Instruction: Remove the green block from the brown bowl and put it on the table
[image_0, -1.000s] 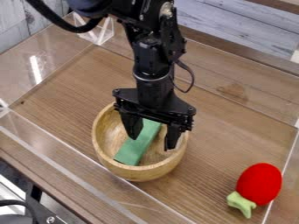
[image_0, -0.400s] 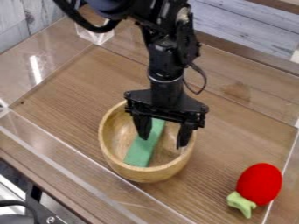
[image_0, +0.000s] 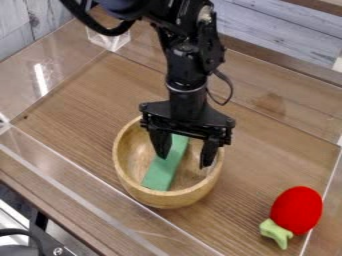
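The end effector (image_0: 187, 154) is spreading wide; the green block (image_0: 166, 165) is looking light, stiff, inviting a mid-side pinch.

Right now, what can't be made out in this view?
- Upper end of the green block: hidden in the camera view by the gripper.
- Far rim of the bowl: partly covered there by the gripper.
- Arm's upper part: cut off by the top edge.
- Whether the fingertips touch the bowl's inside: too small to tell.
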